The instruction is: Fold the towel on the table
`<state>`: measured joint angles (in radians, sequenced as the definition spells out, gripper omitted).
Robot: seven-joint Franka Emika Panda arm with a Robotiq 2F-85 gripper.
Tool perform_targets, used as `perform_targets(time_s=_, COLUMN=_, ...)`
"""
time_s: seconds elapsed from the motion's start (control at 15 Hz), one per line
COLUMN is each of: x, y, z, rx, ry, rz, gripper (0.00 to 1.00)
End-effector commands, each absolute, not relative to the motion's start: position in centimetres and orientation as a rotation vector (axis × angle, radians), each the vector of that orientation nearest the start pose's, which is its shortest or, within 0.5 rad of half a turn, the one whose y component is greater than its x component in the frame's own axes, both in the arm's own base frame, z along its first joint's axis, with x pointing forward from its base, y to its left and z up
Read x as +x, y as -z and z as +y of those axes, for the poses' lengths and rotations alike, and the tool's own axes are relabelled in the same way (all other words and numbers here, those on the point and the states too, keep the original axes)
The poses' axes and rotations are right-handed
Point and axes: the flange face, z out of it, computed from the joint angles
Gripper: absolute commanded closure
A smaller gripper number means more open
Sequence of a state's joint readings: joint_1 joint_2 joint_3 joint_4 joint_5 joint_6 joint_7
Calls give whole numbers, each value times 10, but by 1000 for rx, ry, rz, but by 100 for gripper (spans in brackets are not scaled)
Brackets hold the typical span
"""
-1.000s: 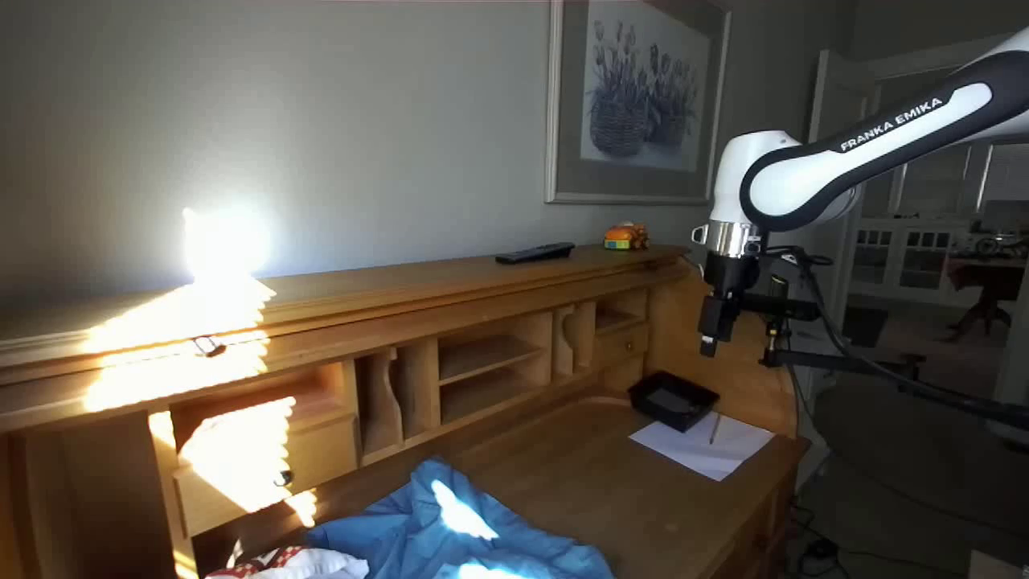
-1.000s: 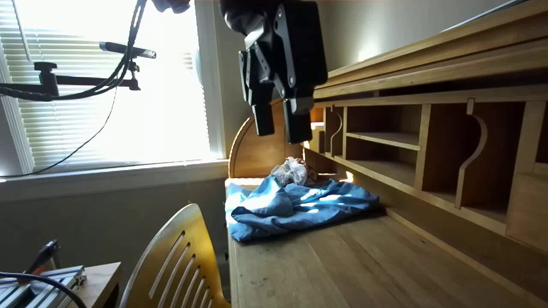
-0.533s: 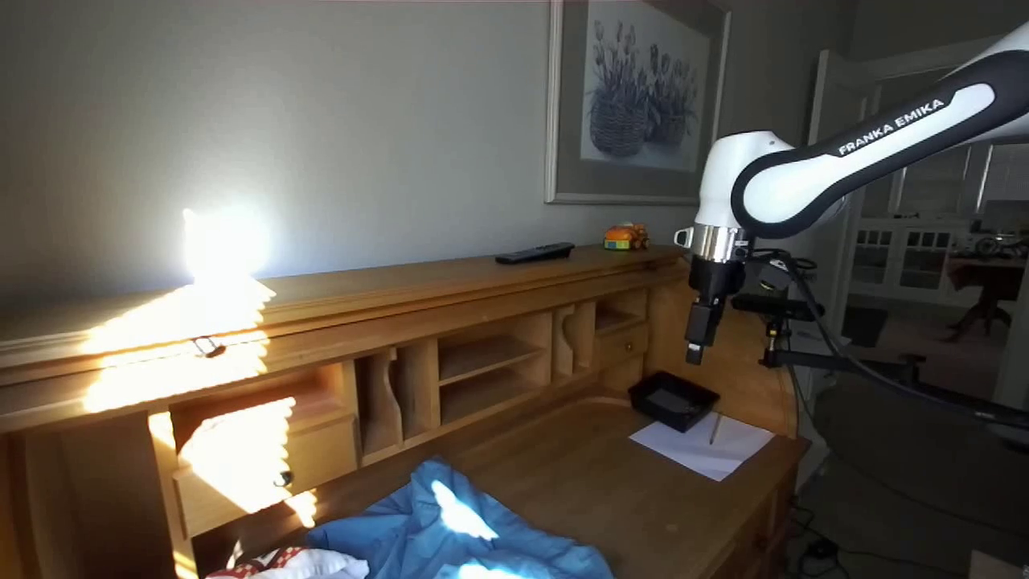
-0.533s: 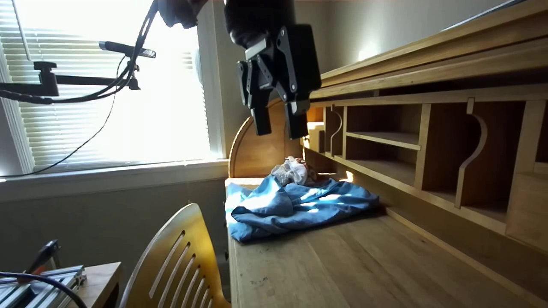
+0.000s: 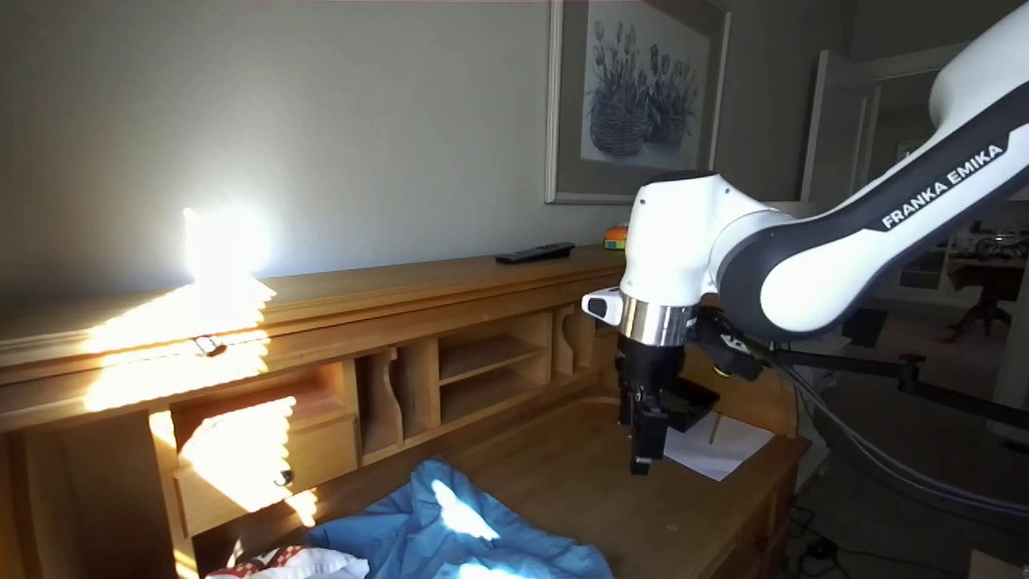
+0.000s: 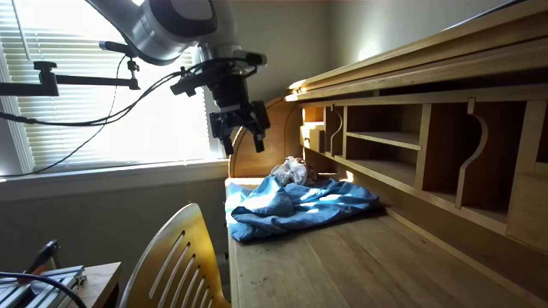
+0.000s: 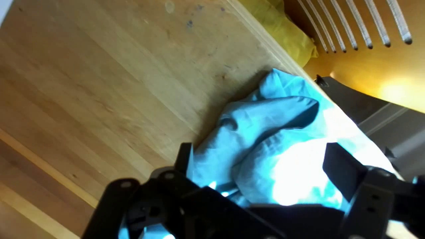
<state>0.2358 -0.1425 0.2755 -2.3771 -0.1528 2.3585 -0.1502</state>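
A crumpled blue towel lies on the wooden desk, bunched with folds and bright sun patches. It shows in both exterior views and in the wrist view. My gripper is open and empty, above the desk and apart from the towel in the exterior views. In the wrist view the gripper has its fingers wide apart, with the towel below and between them. The gripper's body hides the lower part of the towel there.
A white and red cloth lies against the towel. Desk cubbies rise along the back. A black tray and white paper with a pencil lie on the desktop. A yellow chair stands at the front edge.
The arm has come down and swung leftward in an exterior view, with the gripper lower over the desk. The wrist has turned. The towel has not moved. The gripper stays open.
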Motion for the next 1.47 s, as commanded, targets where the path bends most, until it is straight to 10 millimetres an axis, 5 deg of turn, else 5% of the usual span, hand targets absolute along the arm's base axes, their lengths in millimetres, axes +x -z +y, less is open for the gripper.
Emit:
perform_targets(time_s=0.0, x=425, y=-346, z=304, rx=-2937, ry=269, rz=-1549, gripper=0)
perform_targets(time_s=0.33, x=413, y=-296, z=368, rx=-2724, ry=338, rz=-2061, gripper=0)
perform_targets(time_s=0.67, x=394, y=-269, z=409, rx=-2433, ry=344, rz=-2475, gripper=0)
perform_targets(time_s=1.4, x=384, y=-250, z=412, rx=-2430, ry=338, rz=-2477, gripper=0)
